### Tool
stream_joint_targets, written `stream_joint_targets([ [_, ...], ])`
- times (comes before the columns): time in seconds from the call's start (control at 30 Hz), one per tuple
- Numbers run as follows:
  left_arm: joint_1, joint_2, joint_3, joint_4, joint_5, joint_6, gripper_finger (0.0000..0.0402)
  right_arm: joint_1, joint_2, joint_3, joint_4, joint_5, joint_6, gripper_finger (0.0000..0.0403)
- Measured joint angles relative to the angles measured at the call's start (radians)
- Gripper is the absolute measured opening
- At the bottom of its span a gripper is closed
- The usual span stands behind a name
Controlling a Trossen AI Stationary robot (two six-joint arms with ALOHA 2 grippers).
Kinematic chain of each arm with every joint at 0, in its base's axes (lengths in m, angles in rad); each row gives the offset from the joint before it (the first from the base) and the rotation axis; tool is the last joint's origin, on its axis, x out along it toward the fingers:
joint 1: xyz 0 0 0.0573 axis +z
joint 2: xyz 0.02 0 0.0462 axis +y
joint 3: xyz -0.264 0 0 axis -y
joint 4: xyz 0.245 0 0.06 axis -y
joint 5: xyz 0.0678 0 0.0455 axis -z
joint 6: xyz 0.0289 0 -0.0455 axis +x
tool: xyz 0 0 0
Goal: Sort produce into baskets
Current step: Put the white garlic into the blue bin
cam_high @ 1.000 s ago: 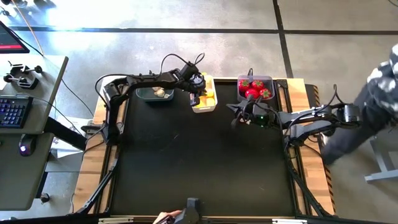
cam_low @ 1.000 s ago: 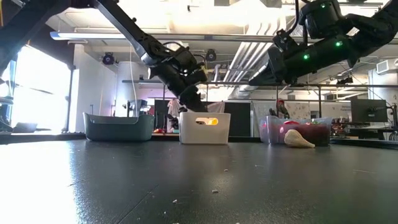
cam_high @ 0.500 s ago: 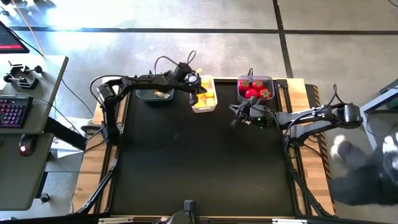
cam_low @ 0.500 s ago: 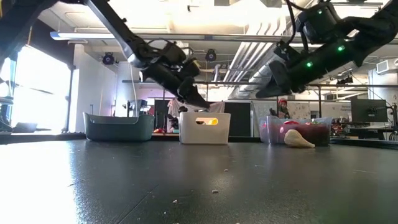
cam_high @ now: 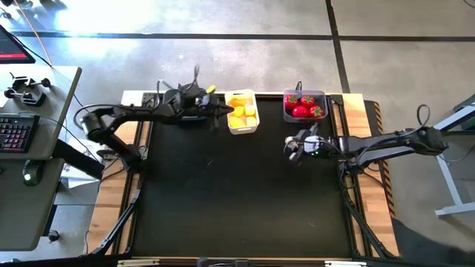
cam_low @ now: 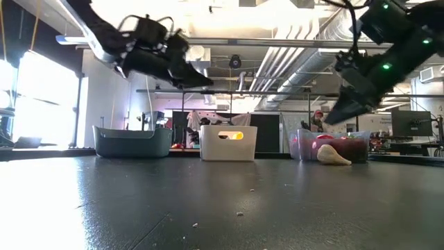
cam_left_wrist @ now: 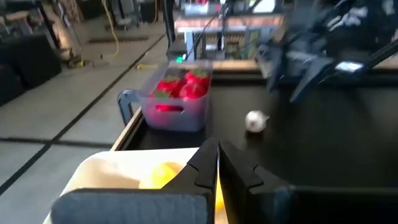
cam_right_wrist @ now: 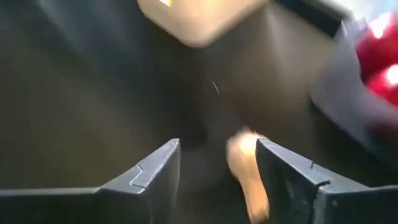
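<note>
Blown-out lights, blurry wrist cams

Low view has harsh ceiling glare and a bright window; right wrist view is smeared, dim.

- Floor: grey concrete, crossed by dark lines.
- Side table: grey, holding a keyboard with lit keys and a mouse.
- Ceiling: white, bright, with exposed pipes.
- Window: large, strong daylight.
- Wall: white.
- Monitor: dark, at the far side.
</note>
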Motion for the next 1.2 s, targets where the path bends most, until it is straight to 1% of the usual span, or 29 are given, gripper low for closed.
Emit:
stream_joint_targets([
  [0.07, -0.008, -0.036, -0.047, 0.062, 0.001, -0.023, 0.0000, 0.013, -0.020, 0.000, -0.090, 0.008, 0.059, 0.0209],
  [0.13, -0.017, -0.054, -0.104, 0.137, 0.002, -0.041, 0.0000, 0.026, -0.021, 0.000, -0.138, 0.016, 0.089, 0.0215],
  [0.3, -0.034, -0.058, -0.236, 0.369, 0.001, -0.114, 0.0000, 0.030, 0.024, 0.000, -0.168, 0.017, 0.080, 0.0216],
  [0.47, -0.047, -0.058, -0.318, 0.536, 0.018, -0.195, 0.0000, 0.018, 0.122, 0.000, -0.167, 0.029, 0.084, 0.0216],
  [0.57, -0.053, -0.058, -0.334, 0.570, 0.027, -0.220, 0.0000, -0.003, 0.198, 0.000, -0.159, 0.035, 0.089, 0.0215],
  [0.63, -0.056, -0.058, -0.335, 0.571, 0.027, -0.225, 0.0000, -0.019, 0.242, 0.000, -0.143, 0.059, 0.105, 0.0215],
  [0.73, -0.059, -0.058, -0.335, 0.572, 0.027, -0.225, 0.0000, -0.047, 0.292, 0.000, -0.097, 0.041, 0.107, 0.0207],
  [0.8, -0.059, -0.058, -0.335, 0.572, 0.027, -0.226, 0.0000, -0.065, 0.319, 0.000, -0.071, 0.026, 0.107, 0.0192],
  [0.9, -0.059, -0.058, -0.335, 0.571, 0.027, -0.226, 0.0000, -0.084, 0.346, 0.002, -0.038, 0.015, 0.106, 0.0154],
  [1.03, -0.059, -0.058, -0.335, 0.567, 0.026, -0.254, 0.0000, -0.089, 0.350, 0.001, -0.011, 0.004, 0.081, 0.0079],
  [1.1, -0.058, -0.058, -0.335, 0.549, 0.026, -0.282, 0.0000, -0.090, 0.349, 0.000, 0.010, -0.013, 0.060, 0.0034],
  [1.13, -0.058, -0.058, -0.335, 0.536, 0.027, -0.292, 0.0000, -0.091, 0.350, 0.000, 0.028, -0.027, 0.056, 0.0018],
  [1.17, -0.059, -0.058, -0.335, 0.521, 0.027, -0.295, 0.0000, -0.091, 0.350, 0.000, 0.053, -0.049, 0.052, 0.0011],
  [1.2, -0.059, -0.058, -0.335, 0.508, 0.031, -0.295, 0.0000, -0.091, 0.350, 0.000, 0.078, -0.062, 0.052, 0.0014],
])
